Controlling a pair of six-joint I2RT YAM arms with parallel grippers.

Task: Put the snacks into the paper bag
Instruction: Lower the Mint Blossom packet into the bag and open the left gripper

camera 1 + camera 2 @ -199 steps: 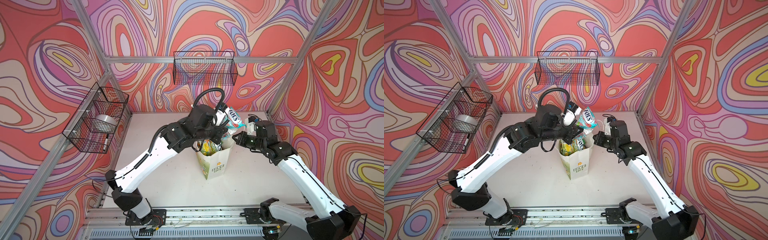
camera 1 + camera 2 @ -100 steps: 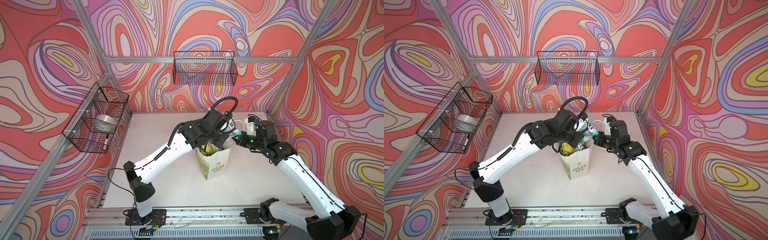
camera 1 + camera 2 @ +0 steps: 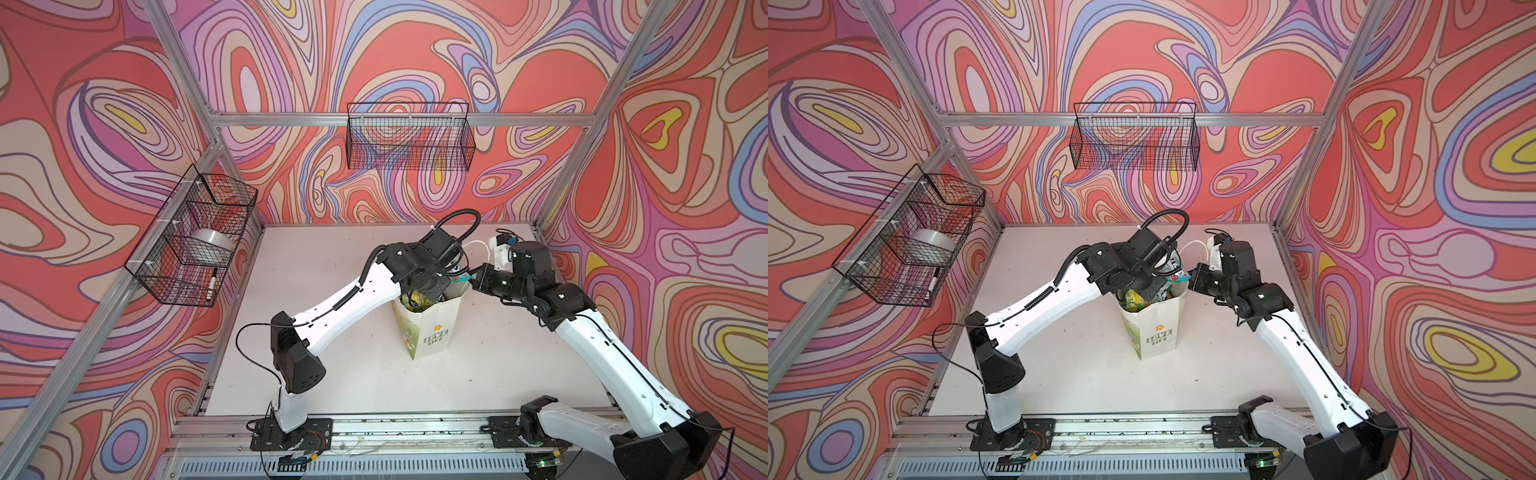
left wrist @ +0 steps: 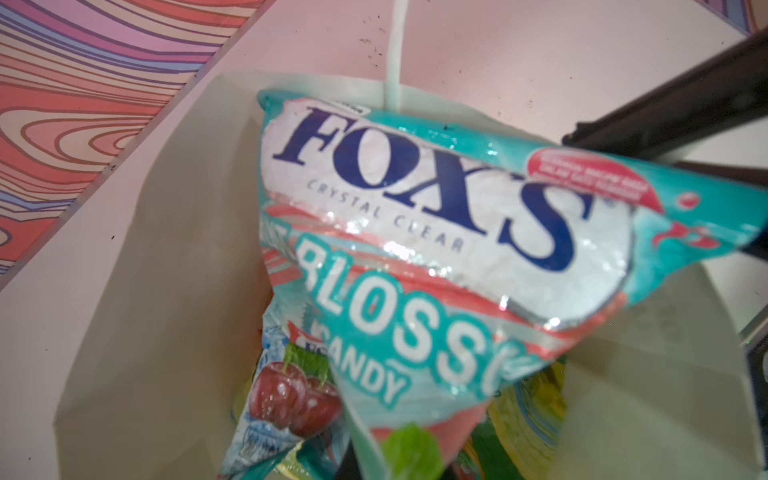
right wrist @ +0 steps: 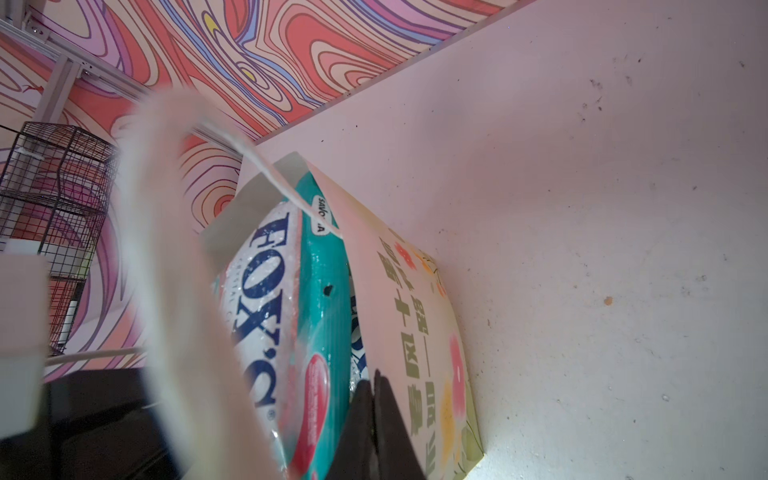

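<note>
Gripping teal FOX'S Blossom packet [image 4: 436, 232] in closed left hand [image 3: 435, 292], half inside paper bag [image 3: 432, 336] mouth above other snacks [image 4: 291, 395]. Pinching bag rim with closed right hand [image 5: 376, 415]. Best to lower deeper, clear of cord handle [image 4: 392, 54], before releasing

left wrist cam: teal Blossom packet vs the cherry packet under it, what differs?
The teal packet sits on top, its upper edge near the paper bag rim; the cherry packet lies deeper, partly covered by it. The teal packet shows its full FOX'S logo; the cherry packet's is mostly hidden. Both glossy, both inside the bag.
</note>
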